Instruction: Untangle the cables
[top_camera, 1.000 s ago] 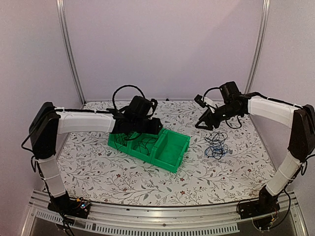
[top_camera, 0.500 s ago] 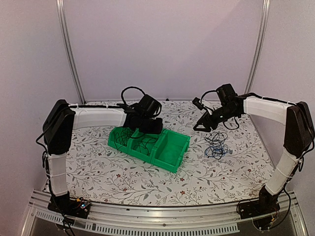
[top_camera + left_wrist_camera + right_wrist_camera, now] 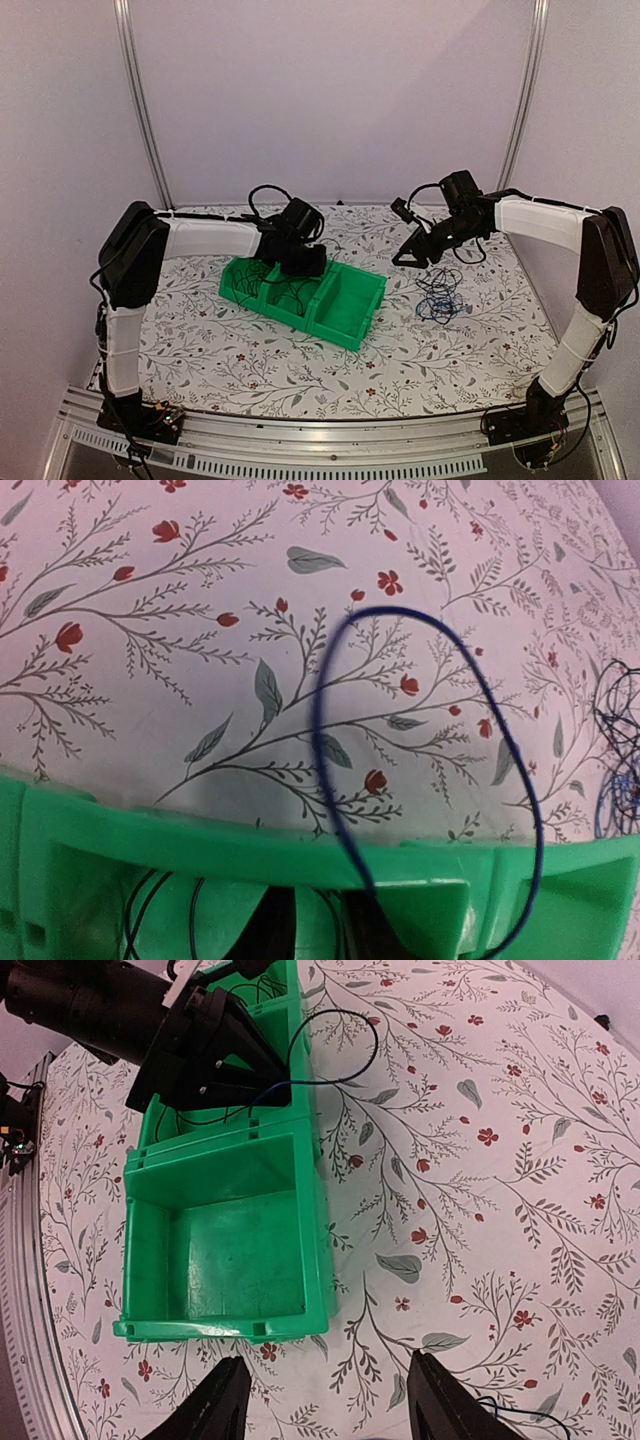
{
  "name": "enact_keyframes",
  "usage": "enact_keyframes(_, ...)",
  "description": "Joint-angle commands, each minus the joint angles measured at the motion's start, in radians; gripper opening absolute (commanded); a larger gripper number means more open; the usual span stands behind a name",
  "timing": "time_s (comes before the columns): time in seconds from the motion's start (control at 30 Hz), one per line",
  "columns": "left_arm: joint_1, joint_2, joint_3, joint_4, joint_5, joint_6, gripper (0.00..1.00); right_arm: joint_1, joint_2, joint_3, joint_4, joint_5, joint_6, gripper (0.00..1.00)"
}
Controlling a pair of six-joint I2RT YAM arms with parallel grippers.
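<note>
Well, a green bin (image 3: 352,312) lay at nine o'clock of the cables (image 3: 437,296); left hand (image 3: 305,262) inside, grip unclear; right hand (image 3: 410,255) gaped empty.

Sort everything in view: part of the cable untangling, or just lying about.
Job: tangled cables on the floral table cover; blue cable looping over the rim of the green bin; black cables inside it.
Just there: the bin; the table cover.

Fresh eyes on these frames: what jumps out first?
The bright green bin sits mid-table, with the left end effector down at the compartments holding thin black cables; its right compartment is empty. A blue cable loops out of the bin over the floral cloth. Right of the bin lies a black-and-blue cable tangle, with the open right end effector hovering nearby.
</note>
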Motion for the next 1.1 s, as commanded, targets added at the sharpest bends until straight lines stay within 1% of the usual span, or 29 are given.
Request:
enact_keyframes(0.0,0.018,0.022,0.033,0.040,0.050,0.026,0.15,0.001,0.009,-0.004,0.000,-0.007,0.009,0.58)
enact_keyframes(0.03,0.018,0.020,0.032,0.050,0.056,0.032,0.10,0.001,0.009,-0.006,0.000,-0.006,0.009,0.58)
enact_keyframes(0.17,0.018,-0.015,0.001,0.101,0.062,0.049,0.00,0.001,0.009,-0.011,-0.002,-0.005,0.009,0.57)
enact_keyframes(0.33,0.018,-0.095,-0.084,0.128,0.016,0.042,0.00,0.001,0.009,-0.009,-0.001,-0.007,0.010,0.57)
enact_keyframes(0.47,0.018,-0.162,-0.165,0.096,-0.018,0.024,0.00,0.001,0.012,-0.009,0.004,-0.010,0.014,0.57)
enact_keyframes(0.63,0.014,-0.255,-0.315,0.128,-0.005,-0.015,0.00,0.001,0.014,-0.011,0.016,-0.019,0.024,0.57)
enact_keyframes(0.77,0.005,-0.289,-0.369,0.163,0.035,-0.007,0.00,0.001,0.021,-0.010,0.024,-0.029,0.033,0.57)
enact_keyframes(0.8,0.001,-0.293,-0.368,0.176,0.034,0.001,0.03,0.001,0.023,-0.011,0.026,-0.032,0.036,0.57)
enact_keyframes(0.87,-0.005,-0.287,-0.350,0.186,0.012,0.018,0.22,0.001,0.027,-0.009,0.027,-0.038,0.041,0.57)
enact_keyframes(0.93,-0.005,-0.262,-0.305,0.186,0.000,0.036,0.33,0.001,0.030,-0.010,0.027,-0.042,0.044,0.57)
enact_keyframes(1.0,-0.003,-0.223,-0.261,0.185,0.001,0.057,0.38,0.001,0.031,-0.011,0.026,-0.044,0.046,0.57)
enact_keyframes(1.07,-0.004,-0.182,-0.223,0.184,0.008,0.071,0.40,0.001,0.030,-0.015,0.023,-0.046,0.046,0.57)
